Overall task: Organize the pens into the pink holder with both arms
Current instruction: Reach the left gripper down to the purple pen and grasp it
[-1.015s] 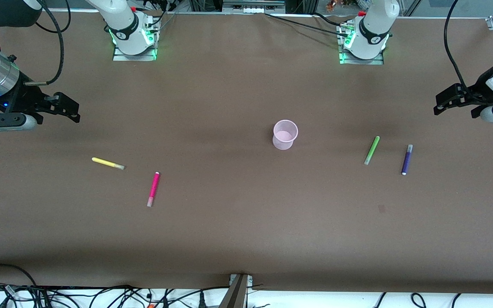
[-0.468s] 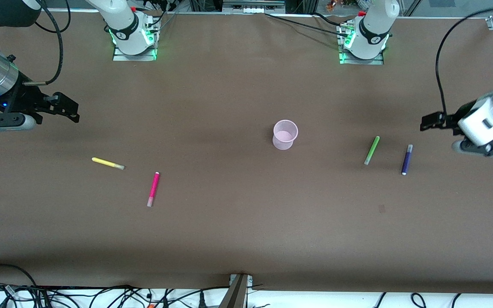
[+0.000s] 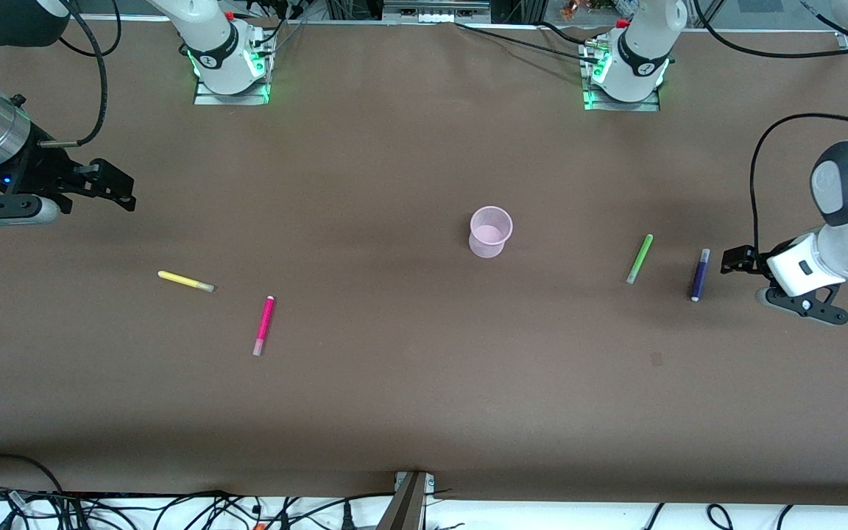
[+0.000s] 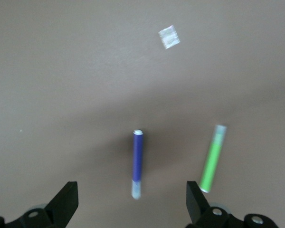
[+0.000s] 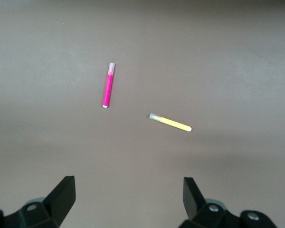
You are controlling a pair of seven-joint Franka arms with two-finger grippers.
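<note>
Left wrist view: two black fingers [image 4: 66,202] are seen spread wide apart with nothing between them, and the left gripper [image 3: 739,260] is held over the table at the left arm's end, just beside the dark purple pen [image 4: 137,163]. That pen is shown lying flat on the brown table [image 3: 394,383], a pale cap at one end and a small whitish tip at the other. Beside it, well apart, the light green pen [image 4: 212,157] is laid flat with a pale end. A small pale square mark [image 4: 169,36] is seen on the table surface near these two pens. No brand, label or writing can be read on any pen.

In the right wrist view, the right gripper's fingers [image 5: 61,194] are likewise held wide apart and empty. The right gripper [image 3: 116,184] is kept over the table at the right arm's end, where the arm waits. The yellow pen [image 5: 170,123] and the magenta-pink pen [image 5: 108,86] are seen flat on the table, apart from each other, each with a pale end.

The pink holder [image 3: 491,231] is stood upright and empty near the table's middle, translucent, its rim wider than its base, well apart from all four pens, which lie nearer the front camera.
</note>
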